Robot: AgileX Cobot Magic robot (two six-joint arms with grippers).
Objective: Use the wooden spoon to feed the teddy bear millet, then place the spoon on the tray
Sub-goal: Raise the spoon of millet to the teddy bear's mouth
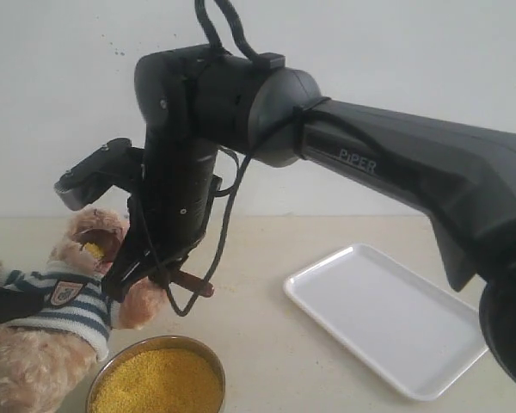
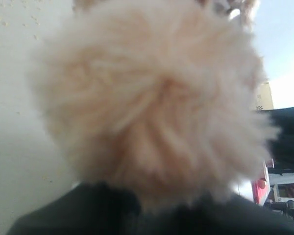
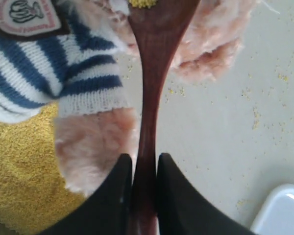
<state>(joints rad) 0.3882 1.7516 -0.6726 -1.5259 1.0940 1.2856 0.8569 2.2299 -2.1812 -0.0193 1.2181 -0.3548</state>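
Note:
The teddy bear (image 1: 43,344) sits at the near left in its striped shirt (image 3: 34,63). My right gripper (image 1: 122,277) reaches across to it, shut on the handle of the wooden spoon (image 3: 154,73). The spoon's bowl, carrying a little millet (image 1: 93,250), is at the bear's mouth. More millet (image 1: 159,383) fills the metal bowl (image 1: 199,349) in front of the bear. The white tray (image 1: 387,318) lies empty at the right. Blurred tan fur (image 2: 152,98) fills the left wrist view, pinched between the dark fingers (image 2: 103,210) of my left gripper (image 2: 161,208).
Loose millet grains (image 3: 255,117) are scattered on the beige tabletop between the bear and the tray's corner (image 3: 281,210). The right arm's long black link (image 1: 430,163) spans the scene above the tray. A white wall stands behind.

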